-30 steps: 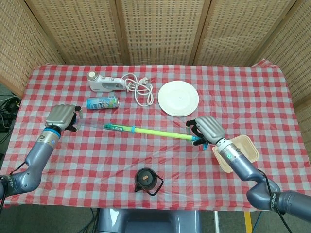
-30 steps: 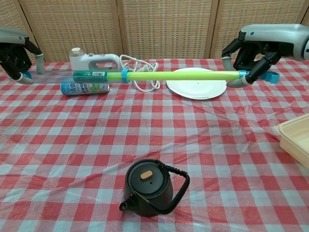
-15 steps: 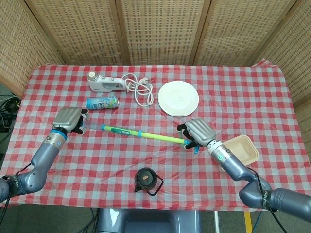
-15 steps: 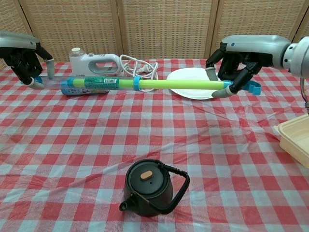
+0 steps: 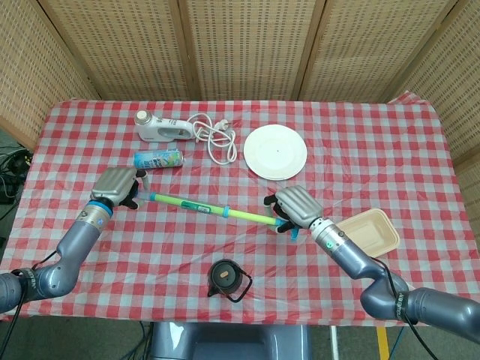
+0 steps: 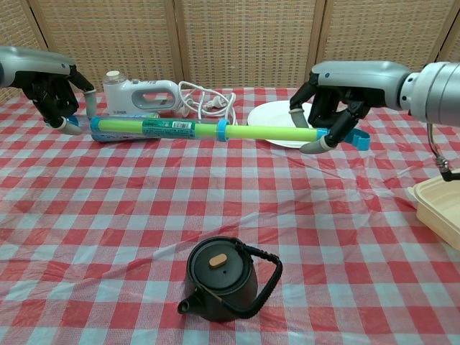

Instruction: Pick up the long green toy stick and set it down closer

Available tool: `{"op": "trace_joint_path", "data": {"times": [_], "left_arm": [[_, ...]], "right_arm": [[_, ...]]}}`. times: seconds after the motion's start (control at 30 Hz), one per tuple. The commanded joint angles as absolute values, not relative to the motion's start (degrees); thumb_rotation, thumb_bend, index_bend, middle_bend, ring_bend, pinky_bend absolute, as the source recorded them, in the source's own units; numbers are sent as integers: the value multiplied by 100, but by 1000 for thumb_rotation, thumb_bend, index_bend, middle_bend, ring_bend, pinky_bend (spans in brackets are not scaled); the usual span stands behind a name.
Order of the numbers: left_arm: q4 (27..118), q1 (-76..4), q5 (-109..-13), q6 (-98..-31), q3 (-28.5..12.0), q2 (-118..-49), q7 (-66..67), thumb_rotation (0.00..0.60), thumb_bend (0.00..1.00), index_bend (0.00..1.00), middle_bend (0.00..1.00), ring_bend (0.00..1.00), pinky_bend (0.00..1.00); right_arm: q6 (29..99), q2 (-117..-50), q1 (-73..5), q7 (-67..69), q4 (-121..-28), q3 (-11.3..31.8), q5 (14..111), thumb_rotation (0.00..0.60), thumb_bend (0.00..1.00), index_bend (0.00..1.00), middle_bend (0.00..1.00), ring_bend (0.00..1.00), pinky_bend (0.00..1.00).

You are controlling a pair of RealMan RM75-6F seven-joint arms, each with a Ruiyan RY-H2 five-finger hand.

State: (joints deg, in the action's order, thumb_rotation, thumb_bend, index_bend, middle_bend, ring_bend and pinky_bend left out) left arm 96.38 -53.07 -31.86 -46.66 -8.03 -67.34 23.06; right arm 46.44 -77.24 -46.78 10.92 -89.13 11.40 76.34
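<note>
At the far left, the left hand (image 5: 118,185) has its fingers curled around the end of the long green toy stick (image 5: 217,210), a short way from the labelled section. The stick runs from there across the middle of the surface (image 5: 360,142) to the right hand (image 5: 294,205), whose fingers wrap the other end just short of the blue tip. In the chest view the stick hangs level above the checked cloth, carried between the left hand (image 6: 52,90) and the right hand (image 6: 338,92), in front of the spray can (image 5: 158,159) and the white plate (image 5: 275,151).

The stick (image 6: 215,130) looks like a light hollow plastic tube, stiff enough to keep straight over its whole span with no visible sag. Its surface appears smooth, so it could slide or roll within a loose grip. Given its length, a hold at each end, as here, seems the steadiest; a single grasp would want the middle, near the blue collar (image 6: 223,131). The black teapot (image 6: 221,279) stands nearer, well apart.
</note>
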Motion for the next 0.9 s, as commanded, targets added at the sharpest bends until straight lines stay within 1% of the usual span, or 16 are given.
{"op": "trace_joint_path", "data": {"times": [0.03, 0.57, 0.9], "left_arm": [[9660, -5333, -3176, -4657, -799, -6741, 2286, 600, 389, 538, 682, 598, 470], [9696, -5459, -3127, -4655, -738, -6826, 2224, 600, 389, 538, 682, 598, 469], [9679, -5540, -3170, -4666, -798, -6972, 2116, 600, 389, 538, 682, 598, 469]], "right_arm": [[4643, -7740, -4700, 1045, -8952, 1149, 7606, 600, 482, 809, 1000, 1000, 518], [4594, -7863, -4784, 847, -9018, 1151, 7436, 600, 481, 809, 1000, 1000, 518], [4582, -7927, -4837, 827, -9032, 1170, 7418, 600, 480, 810, 1000, 1000, 518]]}}
